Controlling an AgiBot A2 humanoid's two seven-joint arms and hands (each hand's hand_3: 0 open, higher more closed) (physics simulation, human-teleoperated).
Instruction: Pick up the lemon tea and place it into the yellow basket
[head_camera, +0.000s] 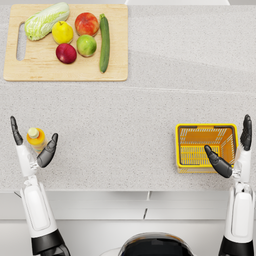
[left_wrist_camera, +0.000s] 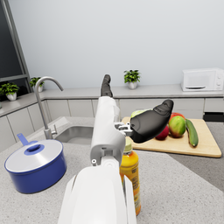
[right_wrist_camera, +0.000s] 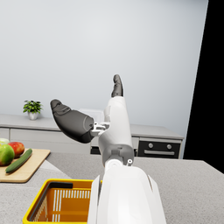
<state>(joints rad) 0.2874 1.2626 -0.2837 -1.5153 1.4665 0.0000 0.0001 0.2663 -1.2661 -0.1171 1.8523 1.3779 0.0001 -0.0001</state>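
**Left hand set around the lemon tea, grasp not yet closed**

The lemon tea bottle (head_camera: 36, 139) is seen standing upright on the worktop (head_camera: 125, 130), at the robot's left side, its cap pointing straight up and its long axis vertical. The left hand (head_camera: 31, 142) is placed around it with the fingers (head_camera: 48, 150) spread on both sides; no contact can be confirmed. The step in hand is judged to be the grasp. For the next move, the fingers must be closed on the bottle's body, then it must be lifted and carried across to the yellow basket (head_camera: 206, 146), well apart on the right. The right hand (head_camera: 232, 150) is held spread open over the basket, holding nothing.
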